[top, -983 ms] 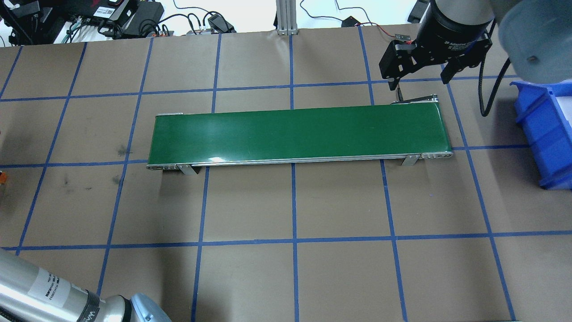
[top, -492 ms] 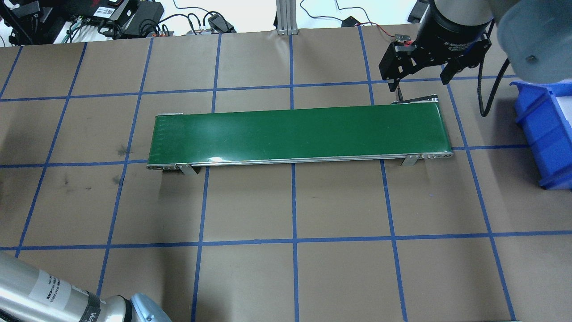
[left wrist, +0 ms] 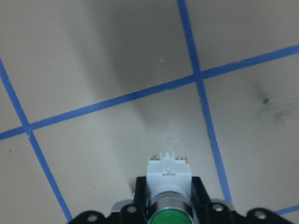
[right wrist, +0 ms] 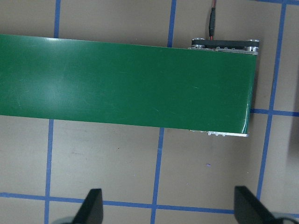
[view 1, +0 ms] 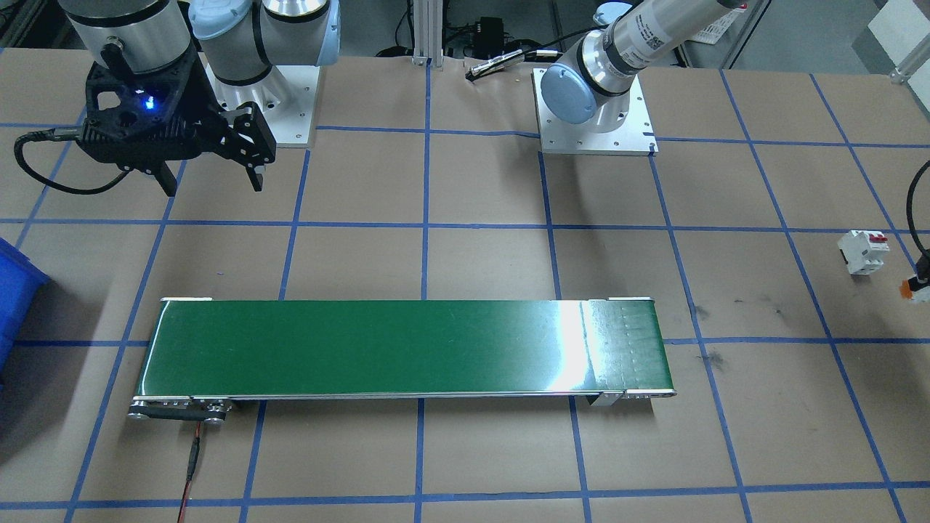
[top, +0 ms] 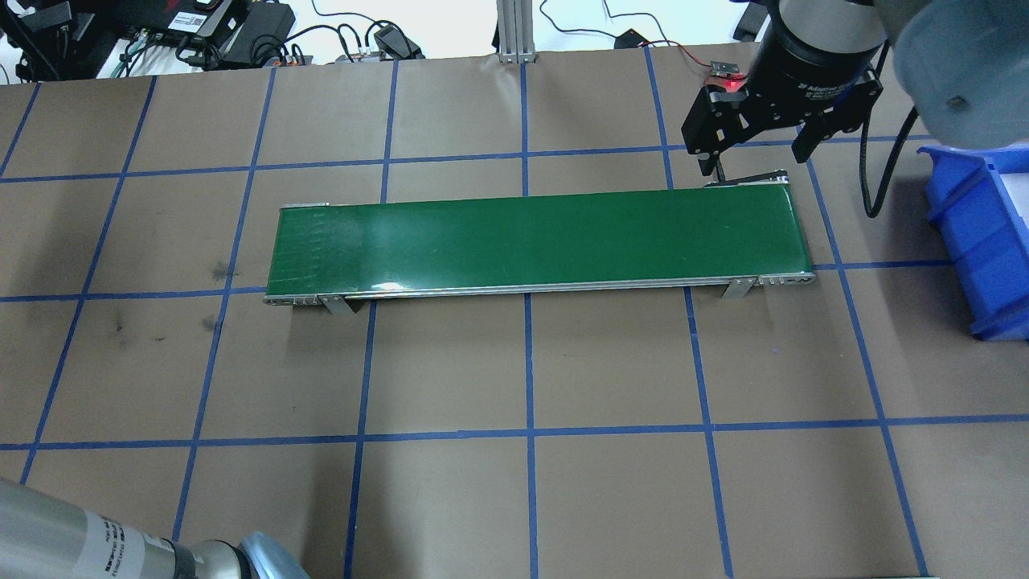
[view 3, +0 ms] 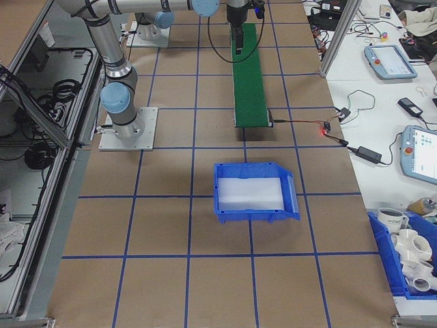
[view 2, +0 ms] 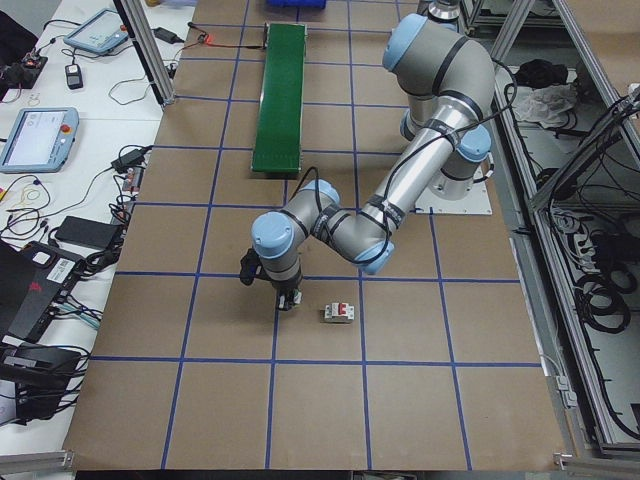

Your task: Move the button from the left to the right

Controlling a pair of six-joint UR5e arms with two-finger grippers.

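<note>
A brown table (top: 514, 482), marked into squares by blue tape, is seen from above and from both ends. One green conveyor belt (top: 534, 241) lies lengthwise across the middle of the overhead frame, and one blue bin (top: 985, 233) is cut off at that frame's right edge. Two robot arms are present. The right gripper (top: 754, 157) hangs at the upper right of the overhead frame, just beyond the belt's right end, with its two fingers spread wide and nothing between them. The left gripper (left wrist: 170, 205) shows at the bottom centre of the left wrist frame, closed on the single button (left wrist: 169, 179); the button's green cap lies nearest the camera and its white body points away along the gripper's axis toward the table below. In the side view from the robot's left, this gripper is seen low in the middle of the frame, raised well above the table and well apart from the belt's near end at the frame's top. One white circuit breaker (view 2: 338, 313) with red switches lies just beside it. The left arm is thus the one with the button, and the belt lies between it and the waiting right gripper, so the coming move is judged to be a carry toward the belt's left end.
</note>
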